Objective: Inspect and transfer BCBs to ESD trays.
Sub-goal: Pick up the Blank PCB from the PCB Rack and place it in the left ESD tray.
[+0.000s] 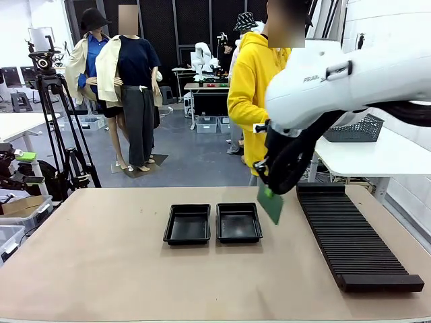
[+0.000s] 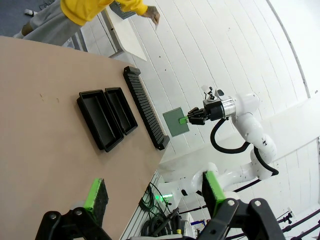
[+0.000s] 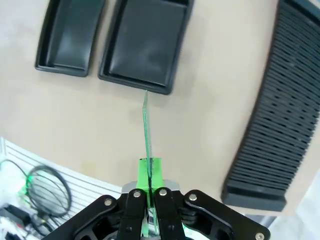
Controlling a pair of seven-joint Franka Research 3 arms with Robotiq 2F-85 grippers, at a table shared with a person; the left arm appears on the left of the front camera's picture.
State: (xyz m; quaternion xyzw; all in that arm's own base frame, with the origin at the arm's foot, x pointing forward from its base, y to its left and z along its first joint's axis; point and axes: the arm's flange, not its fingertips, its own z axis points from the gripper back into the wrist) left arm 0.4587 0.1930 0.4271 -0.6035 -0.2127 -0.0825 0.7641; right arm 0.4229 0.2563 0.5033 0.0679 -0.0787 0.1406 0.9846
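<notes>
My right gripper (image 1: 267, 183) is shut on the top edge of one of the BCBs (image 1: 271, 204), a thin green board hanging tilted in the air just right of the two ESD trays. Both black trays, the left one (image 1: 187, 224) and the right one (image 1: 238, 223), lie side by side mid-table with nothing in them. In the right wrist view the BCB (image 3: 145, 125) shows edge-on between the green pads of the right gripper (image 3: 149, 172), above the near rim of the right tray (image 3: 147, 47). My left gripper (image 2: 155, 192) is open, high above the table, holding nothing.
A long black slotted rack (image 1: 351, 237) lies along the table's right side. A person in a yellow hoodie (image 1: 252, 87) stands at the far edge behind my right arm. A grey mesh basket (image 1: 355, 128) sits on a white side table.
</notes>
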